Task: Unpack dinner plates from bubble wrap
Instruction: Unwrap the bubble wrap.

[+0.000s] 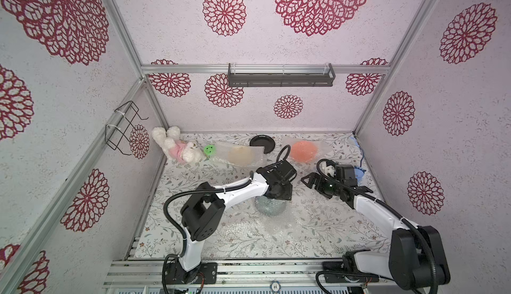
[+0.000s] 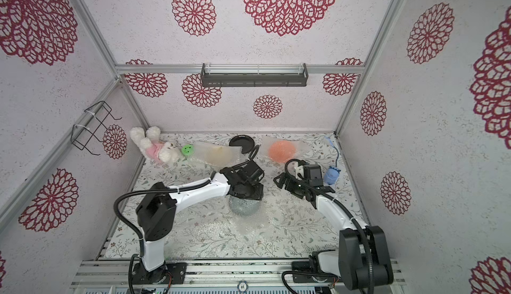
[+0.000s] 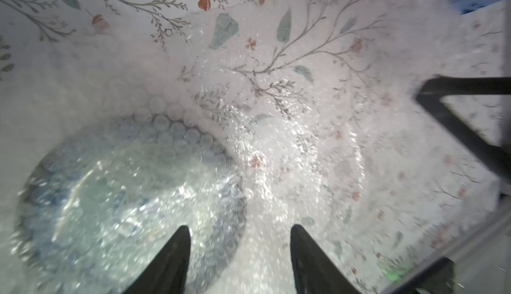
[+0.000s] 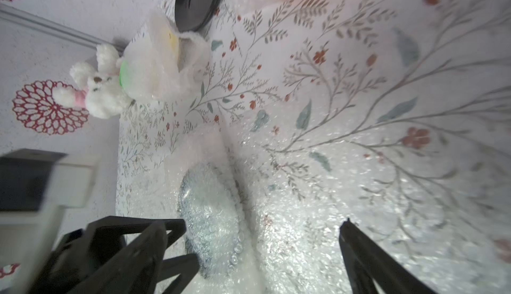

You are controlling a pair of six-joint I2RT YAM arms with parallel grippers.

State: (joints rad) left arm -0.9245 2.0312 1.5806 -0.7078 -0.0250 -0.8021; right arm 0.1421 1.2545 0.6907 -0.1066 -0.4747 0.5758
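Unwrapping of the third plate, judged from how things lie. The table (image 1: 193, 179) is read as a clock face with 12 at the back wall. Plates, four: the black plate (image 1: 261, 142) lies bare at 12 o'clock; the cream plate (image 1: 240, 155) at 11 o'clock and the orange plate (image 1: 304, 151) at 1 o'clock each lie inside their own bubble wrap; the blue-green plate (image 3: 124, 196) lies at the centre under a film of wrap that runs on into the crumpled bubble wrap (image 1: 249, 231) spread toward 6 o'clock. Wrap sheets: at least three, and whether the front spread is one sheet or more cannot be told. Grippers, two: the left gripper (image 3: 240, 229) hangs over the plate's rim with its jaws apart and nothing clamped between them; the right gripper (image 4: 262, 234) hovers at 2 o'clock of that plate, jaws spread wide and empty. The next move probably calls for pinching a loose edge of film only, clear of the rim, and drawing it off while the plate stays flat. Bystanders, one each: a plush rabbit (image 1: 177, 147) and a green smiley disc (image 1: 209, 149) near 10 o'clock.
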